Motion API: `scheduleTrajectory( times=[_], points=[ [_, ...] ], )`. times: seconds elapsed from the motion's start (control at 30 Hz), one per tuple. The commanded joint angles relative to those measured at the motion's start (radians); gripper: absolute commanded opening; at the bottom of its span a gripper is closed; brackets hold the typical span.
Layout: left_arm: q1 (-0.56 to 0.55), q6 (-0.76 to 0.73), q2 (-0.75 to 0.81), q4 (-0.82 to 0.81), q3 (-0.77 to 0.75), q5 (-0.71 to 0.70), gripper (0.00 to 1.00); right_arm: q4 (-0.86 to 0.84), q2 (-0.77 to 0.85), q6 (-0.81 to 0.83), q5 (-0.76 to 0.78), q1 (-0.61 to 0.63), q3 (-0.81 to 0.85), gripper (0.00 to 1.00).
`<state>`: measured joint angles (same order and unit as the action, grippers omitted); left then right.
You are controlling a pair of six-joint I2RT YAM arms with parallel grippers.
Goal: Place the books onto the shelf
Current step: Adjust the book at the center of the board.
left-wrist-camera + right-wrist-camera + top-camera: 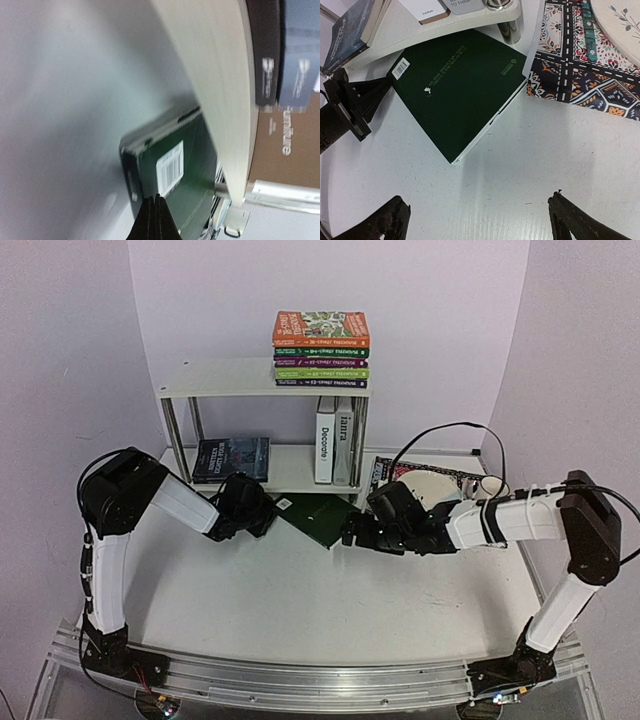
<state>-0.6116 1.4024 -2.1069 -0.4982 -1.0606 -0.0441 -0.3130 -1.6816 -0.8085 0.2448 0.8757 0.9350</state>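
A dark green book (318,518) lies flat on the table in front of the shelf (225,378), turned diagonally, one corner near the lower board. My left gripper (268,515) is shut, its tip against the book's barcode corner (170,167), holding nothing. My right gripper (352,532) stands open just off the book's near corner, with bare table between its fingers (385,222). A stack of colourful books (320,348) lies on the top board. On the lower board a dark book (231,458) lies flat, and "Decorate" (325,445) and a grey book (344,440) stand upright.
A black patterned mat (585,75) with a white plate (440,485) on it lies right of the shelf, its edge touching the green book. A chrome shelf leg (510,30) stands at the book's far corner. The lower board (220,75) overhangs close above the left gripper.
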Motion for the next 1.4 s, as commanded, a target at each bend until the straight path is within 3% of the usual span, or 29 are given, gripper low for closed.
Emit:
scheduleTrajectory(
  times=[0.0,0.3,0.4,0.77,0.93,1.37],
  points=[
    [-0.012,-0.049,0.106,0.076,0.057,-0.051,0.00,0.015,-0.060,0.004,0.003,0.000,0.075,0.97],
    [0.070,-0.087,0.117,0.088,0.037,-0.040,0.00,0.042,-0.180,-0.015,0.057,-0.004,0.184,0.87],
    [0.086,-0.095,0.092,0.089,0.012,-0.032,0.00,0.048,-0.219,0.049,0.065,-0.015,0.227,0.87],
    [0.094,-0.086,-0.005,0.089,-0.070,0.015,0.00,0.060,-0.291,0.474,-0.050,-0.079,0.316,0.86],
    [0.091,-0.064,-0.017,0.089,-0.077,0.013,0.00,0.061,-0.318,0.516,-0.220,-0.160,0.338,0.83],
    [0.076,-0.051,-0.029,0.089,-0.080,0.008,0.00,0.048,-0.430,0.587,-0.274,-0.218,0.422,0.81]
  ],
)
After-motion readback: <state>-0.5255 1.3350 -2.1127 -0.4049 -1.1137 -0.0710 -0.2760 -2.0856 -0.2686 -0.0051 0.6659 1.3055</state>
